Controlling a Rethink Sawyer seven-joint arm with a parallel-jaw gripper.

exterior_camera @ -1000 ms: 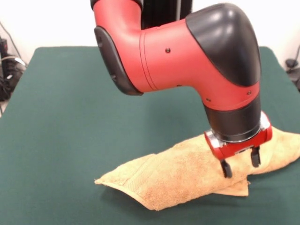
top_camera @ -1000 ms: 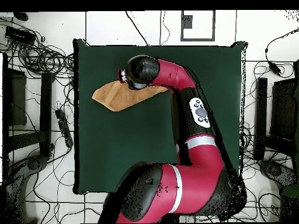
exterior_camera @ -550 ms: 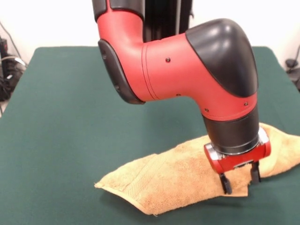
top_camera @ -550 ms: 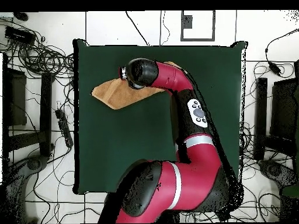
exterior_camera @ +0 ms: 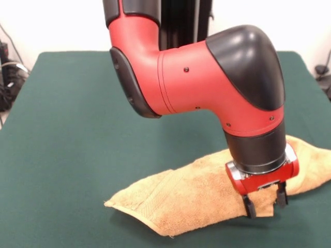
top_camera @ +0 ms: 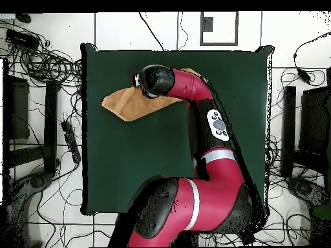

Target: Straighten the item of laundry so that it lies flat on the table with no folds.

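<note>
White wall (exterior_camera: pixel 62 26), pale tiled floor (top_camera: pixel 116 29), tangled black cables (top_camera: pixel 45 64)

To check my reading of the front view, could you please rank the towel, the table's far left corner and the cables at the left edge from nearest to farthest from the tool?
1. Towel: directly under the tool.
2. Table far left corner: up and left.
3. Cables: beyond that corner, off the table.

No readable text anywhere: none on the arm (exterior_camera: pixel 207 77), the towel (exterior_camera: pixel 186 199), or the bench (exterior_camera: pixel 67 119).
</note>
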